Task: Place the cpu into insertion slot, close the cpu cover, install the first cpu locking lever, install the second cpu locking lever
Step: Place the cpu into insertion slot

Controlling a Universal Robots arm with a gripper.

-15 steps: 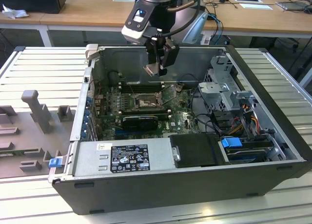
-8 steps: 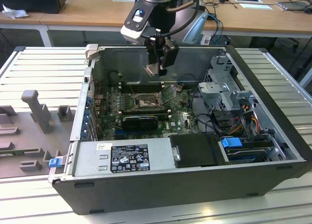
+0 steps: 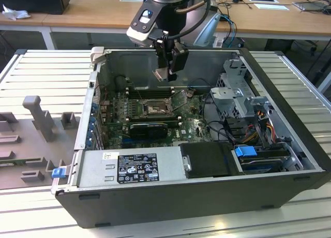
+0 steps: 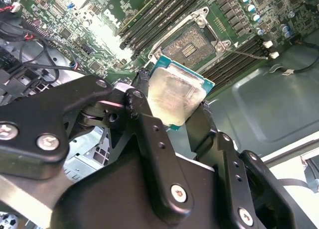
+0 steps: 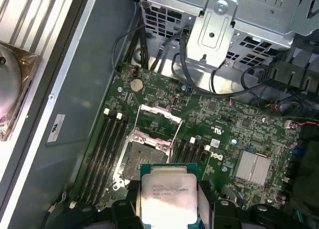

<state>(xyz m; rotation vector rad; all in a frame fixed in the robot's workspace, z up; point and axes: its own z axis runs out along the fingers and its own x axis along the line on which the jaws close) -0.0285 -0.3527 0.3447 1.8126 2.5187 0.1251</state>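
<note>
Black fingers of the hand (image 3: pixel 166 71) pinch the cpu (image 3: pixel 160 75) in the exterior view, upper centre of the frame. The chip hangs as a pale square over the open computer case (image 3: pixel 196 196) and is not touching the board. Below it, on the green motherboard (image 3: pixel 191 125), the insertion slot (image 3: pixel 153 109) lies between rows of black memory slots (image 3: pixel 135 92). The case rests on a slatted metal bench (image 3: pixel 46 67), with grey fixture blocks (image 3: pixel 39 114) at the exterior view's left. From here I cannot tell how the cover stands.

In the second wrist view, seen from behind the hand (image 4: pixel 174 114), the grip is plain. One finger (image 4: pixel 149 134) presses one edge of the cpu (image 4: pixel 174 97) and a second finger (image 4: pixel 202 127) presses the opposite edge. The silver-beige lid faces the camera, with a teal rim showing around it. Beyond the chip the insertion slot (image 4: pixel 192 46) lies uncovered, with its dark contact field bare.

In the first wrist view, looking down, the cpu (image 5: pixel 167 196) sits clamped in the hand (image 5: pixel 167 209). It is just beside the insertion slot (image 5: pixel 142 159) and apart from it. This view shows the cpu cover (image 5: pixel 158 122), a silver frame swung up and open off the slot. A round coin battery (image 5: pixel 136 83) and a perforated metal drive cage (image 5: pixel 219 25) lie farther off.
</note>
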